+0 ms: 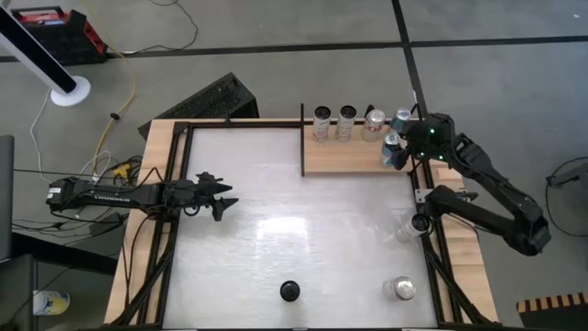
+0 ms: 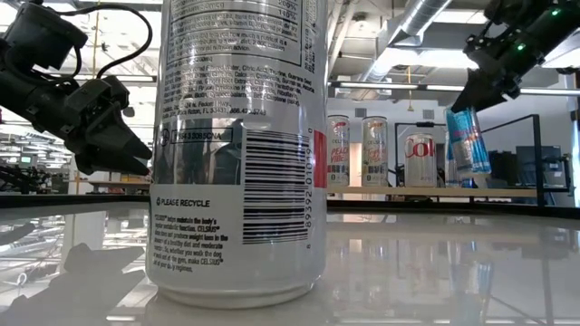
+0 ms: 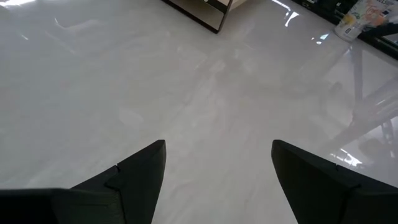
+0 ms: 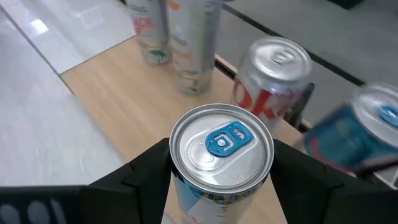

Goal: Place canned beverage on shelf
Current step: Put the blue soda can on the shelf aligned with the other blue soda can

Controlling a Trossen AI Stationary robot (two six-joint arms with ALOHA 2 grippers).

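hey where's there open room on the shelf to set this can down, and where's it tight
The shelf is bare along its front strip, from the black upright at its left end to the held can in the right gripper. It is crowded along the back edge, where four cans stand in a row, the right corner tightest.

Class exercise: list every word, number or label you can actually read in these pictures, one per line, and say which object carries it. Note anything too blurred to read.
"PLEASE RECYCLE": on the near silver can in the low view.
"CELSIUS": in the small print below it, same can.
Barcode digits on that can: only partly legible.
Red script on the Coke can on the shelf: too blurred.
Blue can held in the right gripper: no legible text.
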